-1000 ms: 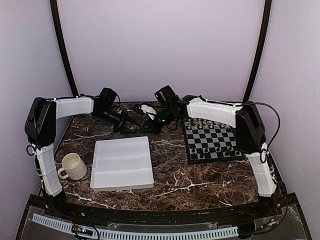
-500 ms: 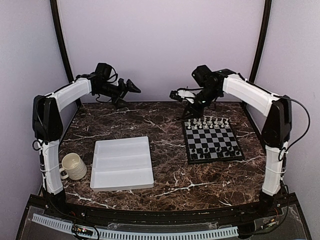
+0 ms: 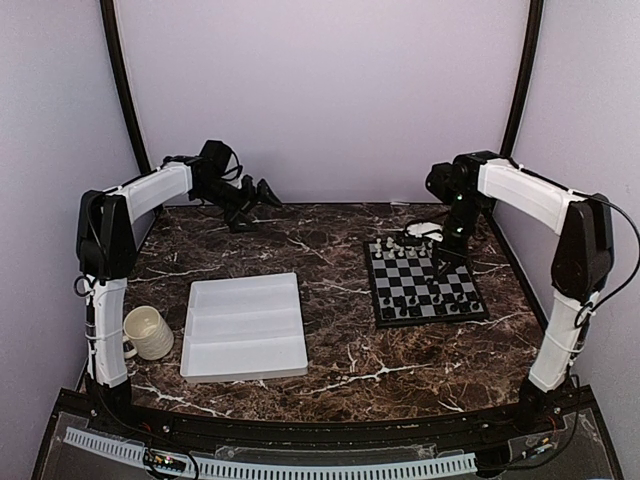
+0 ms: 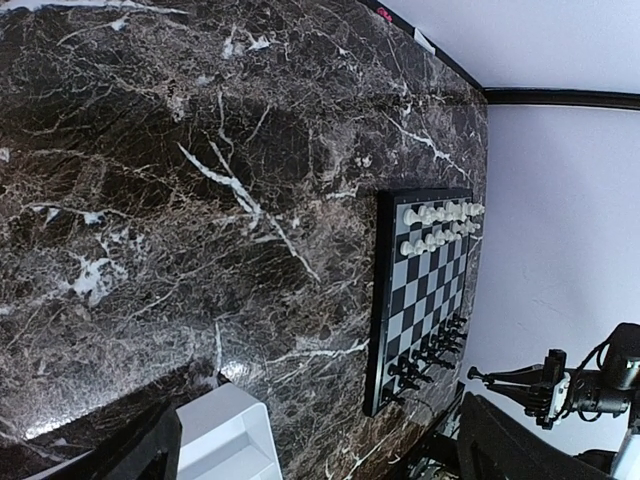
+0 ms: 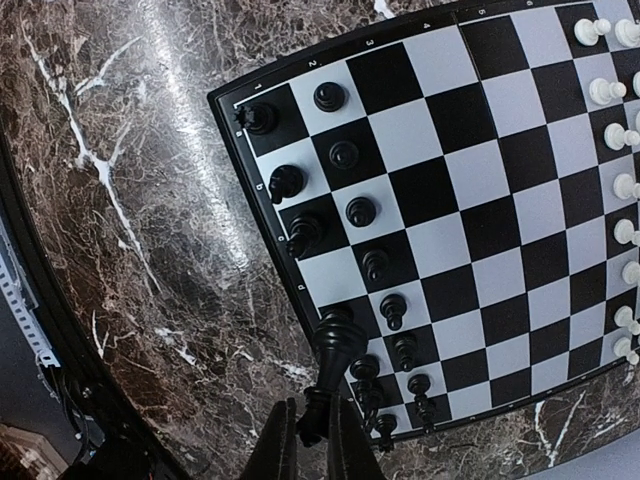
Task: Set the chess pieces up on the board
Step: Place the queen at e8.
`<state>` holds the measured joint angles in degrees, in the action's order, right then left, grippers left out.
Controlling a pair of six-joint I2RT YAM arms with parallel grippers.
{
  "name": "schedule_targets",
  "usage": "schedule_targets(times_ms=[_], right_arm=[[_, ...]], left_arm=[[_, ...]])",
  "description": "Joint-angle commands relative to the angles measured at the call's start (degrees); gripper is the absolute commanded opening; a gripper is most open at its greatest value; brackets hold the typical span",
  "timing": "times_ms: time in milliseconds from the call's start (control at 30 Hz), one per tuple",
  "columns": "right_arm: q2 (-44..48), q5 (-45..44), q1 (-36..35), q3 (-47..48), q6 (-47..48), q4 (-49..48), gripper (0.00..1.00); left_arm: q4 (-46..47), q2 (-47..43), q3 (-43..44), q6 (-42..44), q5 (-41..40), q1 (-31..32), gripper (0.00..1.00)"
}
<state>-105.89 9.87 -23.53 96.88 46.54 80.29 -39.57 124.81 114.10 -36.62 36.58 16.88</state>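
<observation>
The board (image 3: 425, 282) lies at the right of the table, white chess pieces (image 3: 410, 243) on its far rows and black ones (image 3: 425, 303) on its near rows. My right gripper (image 3: 443, 258) hangs over the board's right part. In the right wrist view that gripper (image 5: 315, 408) is shut on a black chess piece (image 5: 338, 350), held by its top above the board's edge (image 5: 262, 212) beside the black rows (image 5: 360, 211). My left gripper (image 3: 262, 190) is raised at the back left, open and empty; its view shows the board (image 4: 425, 290) from afar.
A white tray (image 3: 245, 325) lies at the table's middle left, its corner (image 4: 225, 435) also in the left wrist view. A ribbed cream mug (image 3: 148, 333) stands at the near left. The back wall is close behind both arms.
A second ago both grippers met low at the back centre. They have parted: the right one swung right over the board with the black piece, and the left one drew back and opened.
</observation>
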Motion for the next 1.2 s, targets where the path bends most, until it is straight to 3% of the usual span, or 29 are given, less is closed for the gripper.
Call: schedule_targets(times_ms=[0,233,567,1167], right_arm=[[-0.88,-1.73,-0.60,0.90,-0.79,0.90,0.00],[-4.98,-3.11,-1.12,1.73,-1.88,0.91,0.00],[-6.00,-4.55,-4.47,-3.04,-2.56,0.81,0.00],[-9.60,-8.46,-4.60,-3.54,-4.27,-0.03,0.00]], left_arm=[[-1.30,-1.24,-0.82,0.63,2.30,-0.17,0.99],[0.76,-1.24,-2.29,-2.53,5.97,-0.32,0.99],[-0.17,-1.24,-2.20,-2.28,5.89,-0.45,0.99],[-1.53,-1.68,-3.45,-1.79,5.54,-0.45,0.99]])
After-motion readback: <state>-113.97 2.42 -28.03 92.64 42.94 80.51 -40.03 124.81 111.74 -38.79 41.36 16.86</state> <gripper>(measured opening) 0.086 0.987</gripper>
